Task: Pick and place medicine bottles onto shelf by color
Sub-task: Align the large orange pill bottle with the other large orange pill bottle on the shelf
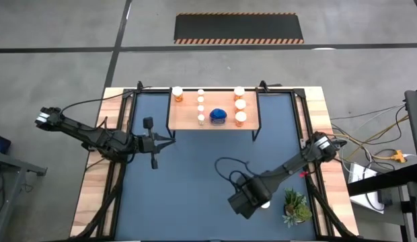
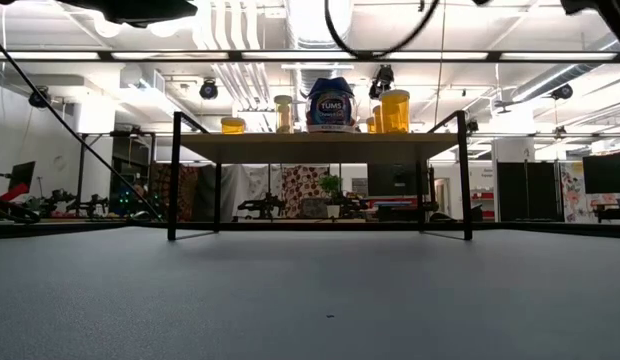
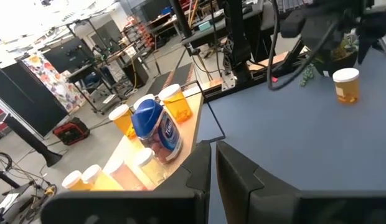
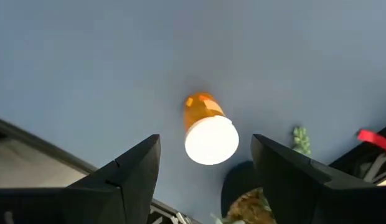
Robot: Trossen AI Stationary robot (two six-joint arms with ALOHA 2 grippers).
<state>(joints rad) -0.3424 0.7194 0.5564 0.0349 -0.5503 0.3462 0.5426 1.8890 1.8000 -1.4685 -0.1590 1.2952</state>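
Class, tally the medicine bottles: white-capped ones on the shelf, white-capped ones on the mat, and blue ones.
White-capped bottles on shelf: 8
White-capped bottle on mat: 1
Blue bottle: 1
Total: 10

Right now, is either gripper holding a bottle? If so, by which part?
Nothing held. The right gripper is open above the orange bottle on the mat, fingers either side of its white cap, not touching. The left gripper is shut, empty.

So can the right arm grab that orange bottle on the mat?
Probably yes. The right end effector is open and hangs right above the orange bottle, which stands upright on the mat with space around it. Only the plant is near, off to one side.
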